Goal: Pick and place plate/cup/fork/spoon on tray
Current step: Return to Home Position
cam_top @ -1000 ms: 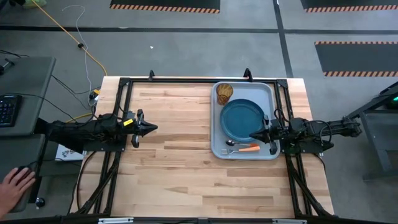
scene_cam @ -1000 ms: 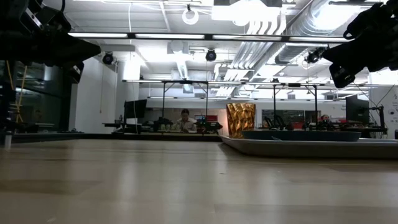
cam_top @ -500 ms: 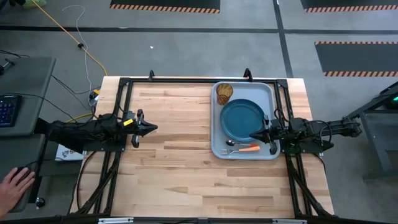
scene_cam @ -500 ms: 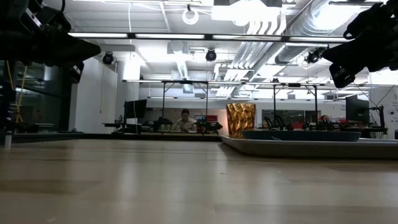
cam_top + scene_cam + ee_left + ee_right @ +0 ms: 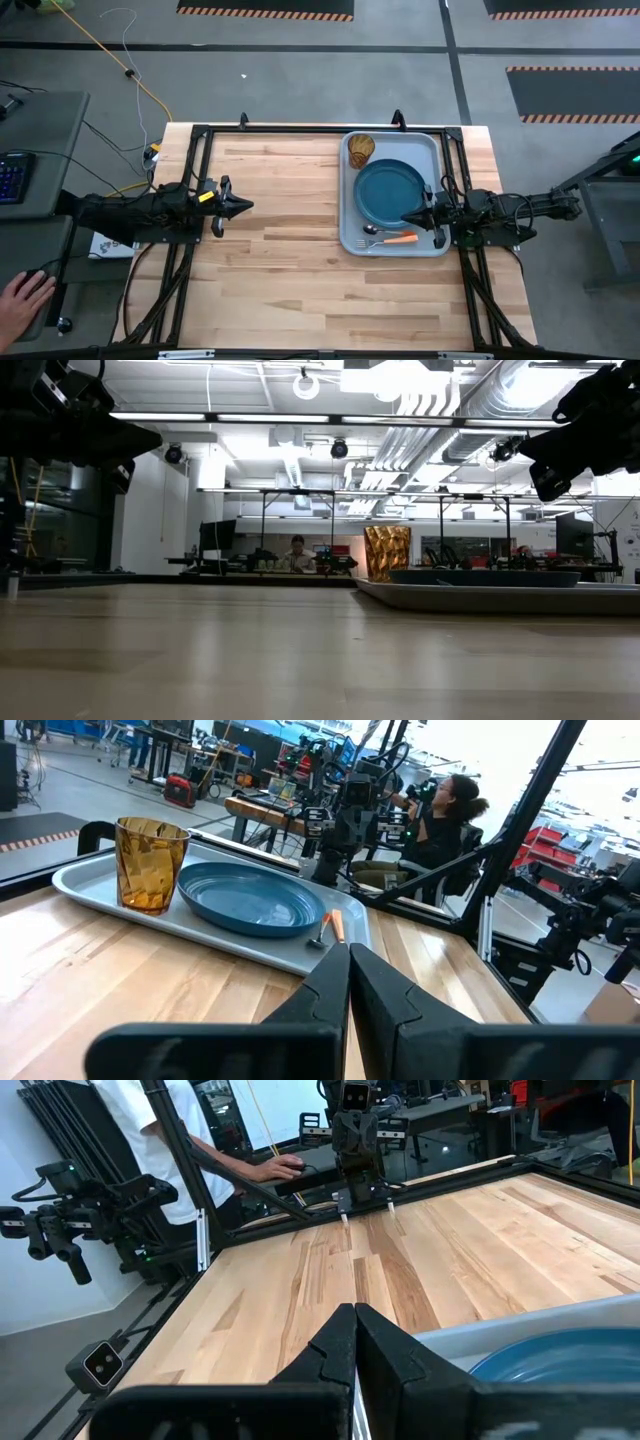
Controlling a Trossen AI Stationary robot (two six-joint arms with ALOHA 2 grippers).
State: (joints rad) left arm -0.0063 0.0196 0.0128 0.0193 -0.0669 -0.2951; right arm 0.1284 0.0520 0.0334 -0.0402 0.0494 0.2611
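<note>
The light blue-grey tray (image 5: 441, 150) lies at the table's right. On it rest the dark blue plate (image 5: 392, 191), the amber cup (image 5: 361, 149) upright at its far left corner, and the fork and the spoon (image 5: 390, 239) side by side along its near rim. The tray also shows in the left wrist view (image 5: 90, 882) with the plate (image 5: 250, 898) and cup (image 5: 150, 863). My right gripper (image 5: 407, 219) is shut and empty above the plate's right near edge. My left gripper (image 5: 247, 206) is shut and empty above the table's left part.
Bare wood lies between the two arms and in front of the tray (image 5: 300, 260). A black frame (image 5: 300, 128) runs along the table's far edge. A person's hand (image 5: 22, 300) rests beside the table's left, and a person sits beyond the right arm (image 5: 445, 815).
</note>
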